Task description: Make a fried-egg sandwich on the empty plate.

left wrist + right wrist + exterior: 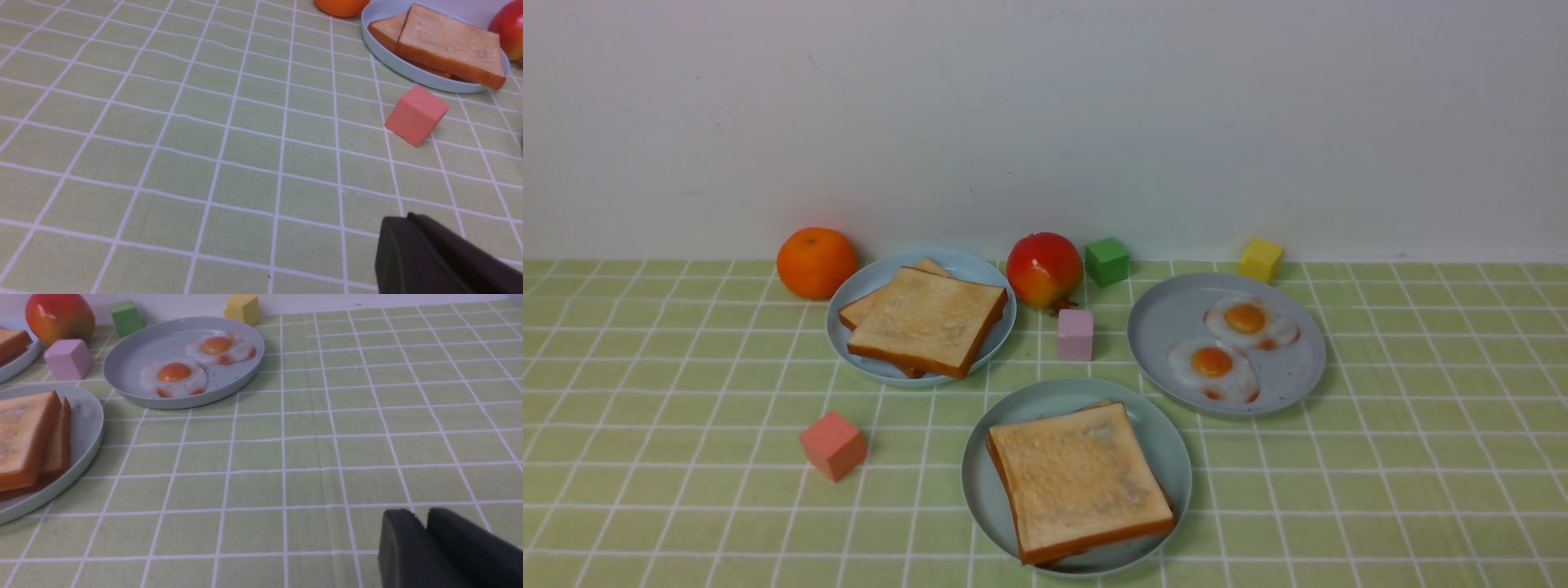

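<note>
Sandwich (1078,482) fills the teal plate (1160,433), corner overhanging its near rim; open desk (1380,490) to its right; left gripper (445,261) (445,551) closed, right part open, both empty.

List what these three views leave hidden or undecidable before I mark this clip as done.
- Egg inside the fried-egg sandwich: covered by the top slice in the front view; in the right wrist view only toast edges show.
- Lower toast on the light-blue plate: mostly covered by the upper slice.
- Left gripper and right gripper: absent from the front view, cut off by the frame edge in each wrist view; only the left fingers look pressed together.
- Orange: cropped in the left wrist view.
</note>
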### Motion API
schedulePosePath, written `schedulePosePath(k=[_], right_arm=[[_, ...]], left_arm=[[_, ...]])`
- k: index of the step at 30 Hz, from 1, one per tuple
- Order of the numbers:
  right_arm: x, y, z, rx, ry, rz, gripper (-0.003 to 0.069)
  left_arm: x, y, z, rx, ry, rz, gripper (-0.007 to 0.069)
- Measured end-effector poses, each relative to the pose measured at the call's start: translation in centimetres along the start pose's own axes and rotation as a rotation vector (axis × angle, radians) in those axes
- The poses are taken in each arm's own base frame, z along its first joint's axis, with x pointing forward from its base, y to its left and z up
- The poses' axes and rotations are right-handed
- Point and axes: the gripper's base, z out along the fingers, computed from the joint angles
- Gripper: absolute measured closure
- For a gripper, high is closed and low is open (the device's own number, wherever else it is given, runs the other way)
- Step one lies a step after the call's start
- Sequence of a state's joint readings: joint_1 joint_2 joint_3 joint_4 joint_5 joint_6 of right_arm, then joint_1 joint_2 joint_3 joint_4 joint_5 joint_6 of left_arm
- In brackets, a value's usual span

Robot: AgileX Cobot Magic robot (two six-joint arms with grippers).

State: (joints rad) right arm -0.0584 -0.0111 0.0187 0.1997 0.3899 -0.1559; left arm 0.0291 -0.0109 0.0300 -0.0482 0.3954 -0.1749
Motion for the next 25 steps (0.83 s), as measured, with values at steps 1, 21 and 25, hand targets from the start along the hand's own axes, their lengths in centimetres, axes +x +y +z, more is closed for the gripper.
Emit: schedulePosePath(k=[1,21,25], right_arm=[[0.0,0.0,0.0,0.0,0.0,0.0,0.0545],[0.0,0.0,0.0,0.0,0.0,0.0,0.0526],[0.0,0.0,0.0,0.0,0.0,0.0,0.0526]], left_arm=[[0.0,0.0,0.0,0.0,0.0,0.0,0.0617],[0.0,0.0,0.0,0.0,0.0,-0.001,0.0617],[0.0,0.0,0.0,0.0,0.0,-0.001,0.0617]])
